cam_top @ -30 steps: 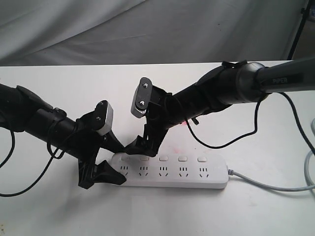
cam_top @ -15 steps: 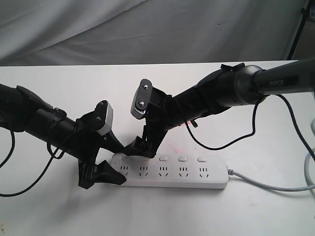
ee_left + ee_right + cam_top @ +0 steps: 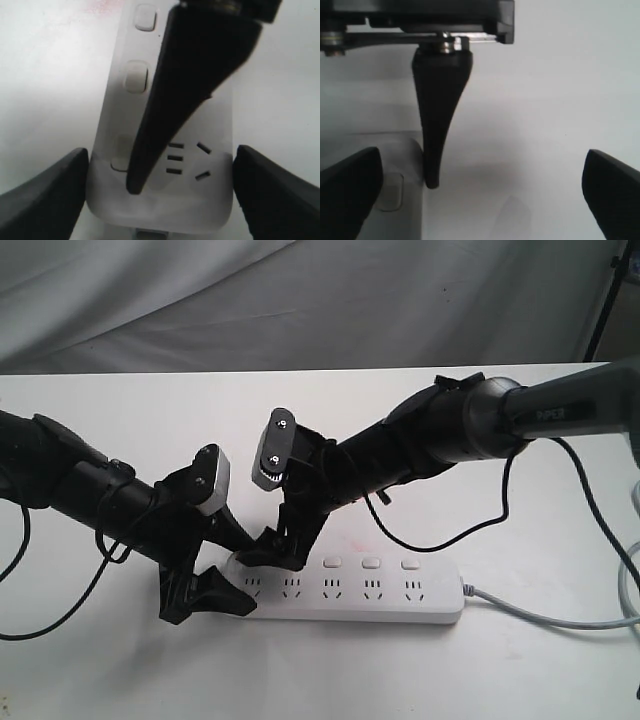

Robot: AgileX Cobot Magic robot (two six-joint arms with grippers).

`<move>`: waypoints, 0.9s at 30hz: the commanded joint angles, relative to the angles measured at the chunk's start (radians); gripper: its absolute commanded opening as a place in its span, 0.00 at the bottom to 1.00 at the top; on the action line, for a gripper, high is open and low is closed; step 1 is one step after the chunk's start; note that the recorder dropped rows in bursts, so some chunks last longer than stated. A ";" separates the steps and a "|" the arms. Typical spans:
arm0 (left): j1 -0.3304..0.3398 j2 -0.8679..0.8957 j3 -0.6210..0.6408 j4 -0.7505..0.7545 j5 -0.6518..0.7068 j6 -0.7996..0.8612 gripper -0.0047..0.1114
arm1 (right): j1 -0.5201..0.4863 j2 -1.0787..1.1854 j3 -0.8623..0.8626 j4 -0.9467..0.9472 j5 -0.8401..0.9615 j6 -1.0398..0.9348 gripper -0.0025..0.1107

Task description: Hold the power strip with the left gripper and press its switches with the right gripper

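Note:
The white power strip (image 3: 350,592) lies flat on the table, its left end caught between the two fingers of my left gripper (image 3: 222,570). In the left wrist view those fingers (image 3: 45,197) press against both long sides of the power strip (image 3: 210,110). My right gripper (image 3: 275,552) is open and set down over the strip's left part, hiding the two leftmost switches. One of its fingers (image 3: 185,90) lies across the strip, its tip beside the end switch (image 3: 120,155). Three switches (image 3: 370,563) show further right. In the right wrist view the right gripper (image 3: 480,200) holds nothing.
A grey cord (image 3: 540,615) leaves the strip's right end towards the right edge. A black cable (image 3: 450,535) loops down from the right arm onto the white table (image 3: 500,680). A grey cloth (image 3: 300,300) hangs behind. A black stand (image 3: 605,300) is at the top right.
The right gripper has shifted left and lower along the strip, towards its held end, and now covers the two leftmost switches. The left gripper and the strip have not moved.

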 commanded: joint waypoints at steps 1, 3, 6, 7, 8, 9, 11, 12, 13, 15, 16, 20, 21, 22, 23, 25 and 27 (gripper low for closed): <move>-0.005 0.003 0.001 -0.010 -0.007 0.002 0.42 | 0.008 -0.001 0.004 -0.021 -0.029 0.000 0.94; -0.005 0.003 0.001 -0.010 -0.007 0.002 0.42 | 0.006 -0.001 0.004 -0.021 -0.032 0.004 0.94; -0.005 0.003 0.001 -0.010 -0.007 0.002 0.42 | 0.006 -0.001 0.004 -0.017 -0.025 0.009 0.94; -0.005 0.003 0.001 -0.010 -0.007 0.002 0.42 | 0.006 -0.001 0.004 -0.010 -0.014 0.009 0.94; -0.005 0.003 0.001 -0.010 -0.007 0.002 0.42 | 0.006 -0.006 0.004 -0.011 -0.013 0.009 0.94; -0.005 0.003 0.001 -0.010 -0.007 0.002 0.42 | 0.006 -0.006 0.004 -0.011 -0.013 0.009 0.94; -0.005 0.003 0.001 -0.010 -0.007 0.002 0.42 | 0.006 -0.012 0.004 -0.011 -0.024 0.009 0.94; -0.005 0.003 0.001 -0.010 -0.007 0.002 0.42 | 0.006 -0.012 0.004 -0.011 -0.029 0.009 0.94; -0.005 0.003 0.001 -0.010 -0.007 0.002 0.42 | 0.006 -0.012 0.004 -0.011 -0.031 0.009 0.94; -0.005 0.003 0.001 -0.010 -0.007 0.002 0.42 | 0.006 -0.012 0.004 -0.014 -0.033 0.009 0.94; -0.005 0.003 0.001 -0.010 -0.007 0.002 0.42 | 0.006 -0.012 0.004 -0.016 -0.039 0.009 0.94; -0.005 0.003 0.001 -0.010 -0.007 0.002 0.42 | 0.006 -0.012 0.004 -0.018 -0.053 0.009 0.94; -0.005 0.003 0.001 -0.010 -0.007 0.002 0.42 | 0.006 -0.014 0.004 -0.018 -0.051 0.009 0.94; -0.005 0.003 0.001 -0.010 -0.007 0.002 0.42 | 0.006 -0.017 0.004 -0.018 -0.045 0.015 0.94; -0.005 0.003 0.001 -0.010 -0.007 0.002 0.42 | 0.006 -0.020 0.004 -0.009 -0.038 0.015 0.94; -0.005 0.003 0.001 -0.010 -0.007 0.002 0.42 | 0.006 -0.027 0.004 -0.009 -0.022 0.015 0.94; -0.005 0.003 0.001 -0.010 -0.007 0.002 0.42 | 0.006 -0.035 0.004 -0.009 -0.020 0.015 0.94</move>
